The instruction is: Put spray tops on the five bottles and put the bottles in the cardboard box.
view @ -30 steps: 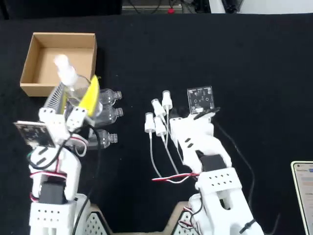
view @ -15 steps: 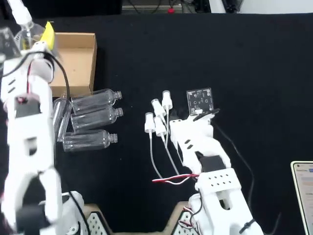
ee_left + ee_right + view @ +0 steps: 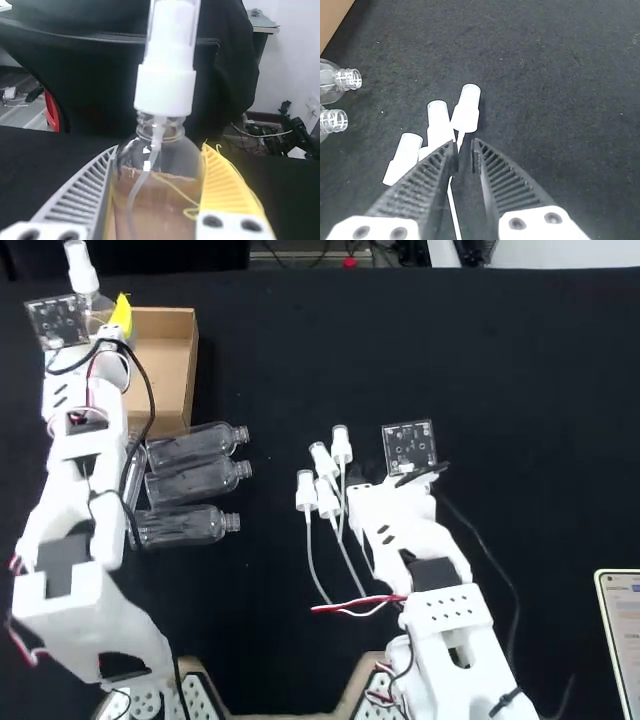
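Swinging in from the far left edge, the left arm now carries its bottle closer to the box than half a second ago; the right arm has not stirred.

At the far left the left gripper (image 3: 100, 305) is raised by the far left corner of the cardboard box (image 3: 160, 370). Its jaws are closed around the body of a clear bottle (image 3: 155, 200), held upright, with a white spray top (image 3: 165, 85) seated on the neck. Whether the bottle hangs over the opening or just outside the wall, I cannot tell.

Just beside the box, three uncapped bottles (image 3: 195, 480) lie on their sides on the black table (image 3: 520, 370), necks to the right. A fourth (image 3: 128, 472) seems to lie partly behind the arm.

Farther right, four loose spray tops (image 3: 320, 457) lie bunched together, their thin tubes trailing toward the robot. The right gripper (image 3: 464, 145) rests low over them, jaws only a narrow gap apart and gripping nothing.

This looks like the boxing of the first finished bottle. Next, the left arm needs to bring it squarely over the opening, lower it, and spread its jaws.
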